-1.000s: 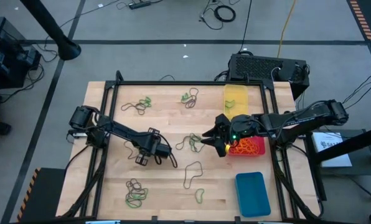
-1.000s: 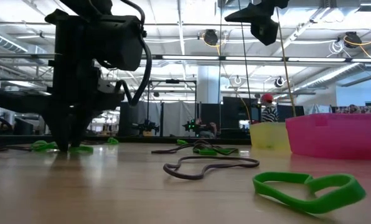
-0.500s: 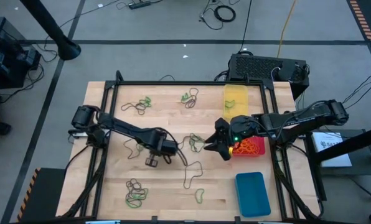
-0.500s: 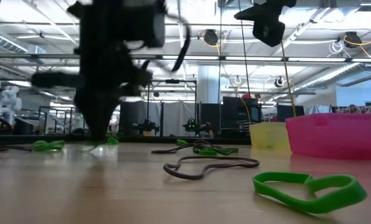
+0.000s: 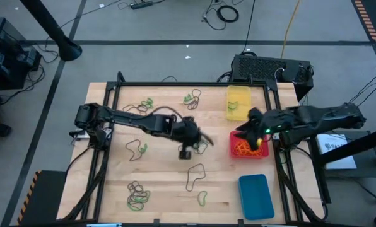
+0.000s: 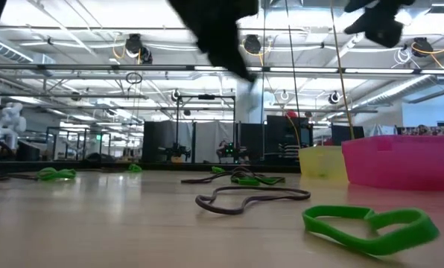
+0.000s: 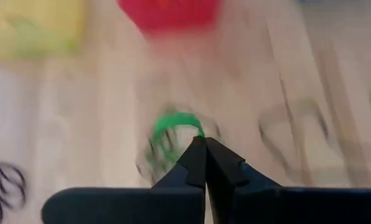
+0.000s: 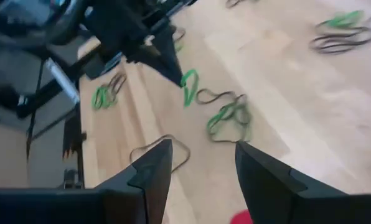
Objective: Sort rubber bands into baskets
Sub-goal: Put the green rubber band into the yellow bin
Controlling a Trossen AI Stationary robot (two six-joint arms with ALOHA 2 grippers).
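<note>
Left gripper clenched on green band, mid-table; right gripper spread above red basket holding orange bands; yellow basket, blue basket alongside.

Left claw pinched tight — right claw spread.

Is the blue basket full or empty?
Empty. From above, the blue basket shows only plain blue inside, with no rubber bands in it. The red basket next to it holds orange bands.
</note>
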